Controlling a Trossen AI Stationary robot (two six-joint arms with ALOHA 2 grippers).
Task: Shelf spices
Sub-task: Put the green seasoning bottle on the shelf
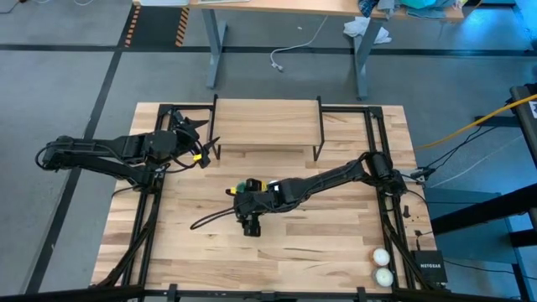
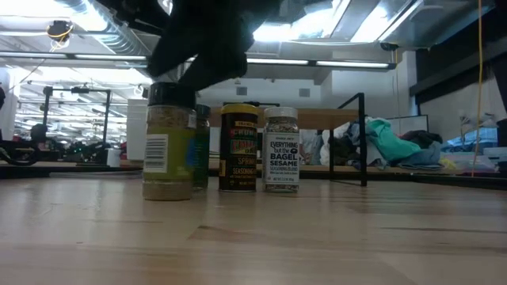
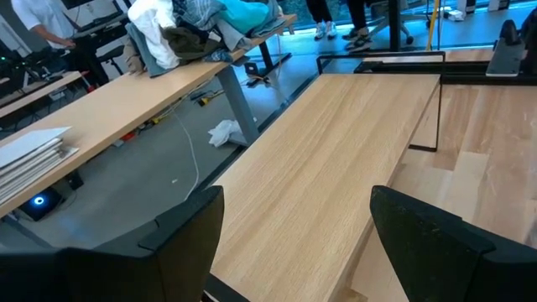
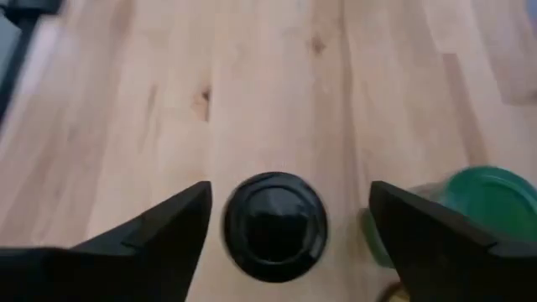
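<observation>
The right pincer slants down at mid-worktop, fingers spread wide around the black-lidded jar without touching it. The green-lidded jar stands just beside one finger. Bare boards lie open around them. Beyond, the empty shelf sits upper centre, the left pincer open over its end
</observation>
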